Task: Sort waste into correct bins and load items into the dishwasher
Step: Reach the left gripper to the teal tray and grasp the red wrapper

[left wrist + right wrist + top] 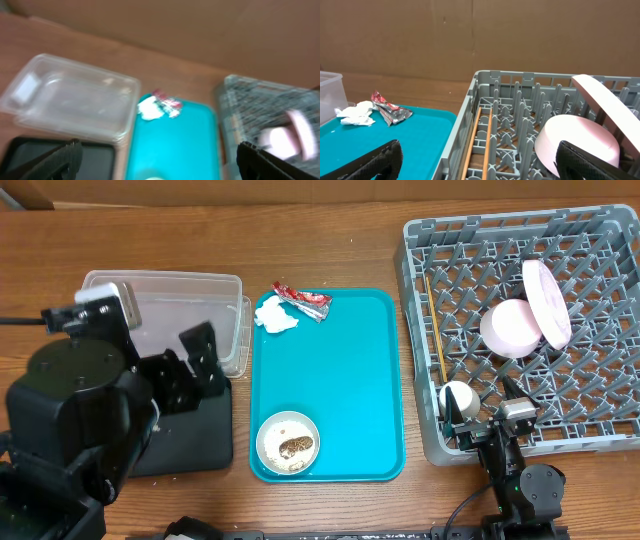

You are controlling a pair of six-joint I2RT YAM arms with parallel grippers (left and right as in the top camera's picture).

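Note:
The grey dish rack (420,330) holds the pink plate (548,300) on edge, the pink bowl (508,330), two chopsticks (437,325) and the white cup (460,400). The red-and-silver wrapper (305,302) and white tissue (275,316) lie at the far end of the teal tray. A white bowl (288,442) with brown scraps sits at its near end. My left gripper (195,370) (159,147) is open and empty over the black tray (200,435) and clear tub (165,305). My right gripper (490,415) (479,146) is open and empty at the rack's near edge, by the cup.
The teal tray (360,380) lies between the bins and the rack. In the right wrist view the chopsticks (477,140) lie along the rack's left wall, with the pink bowl (580,145) and plate (605,105) to the right. A cardboard wall stands behind.

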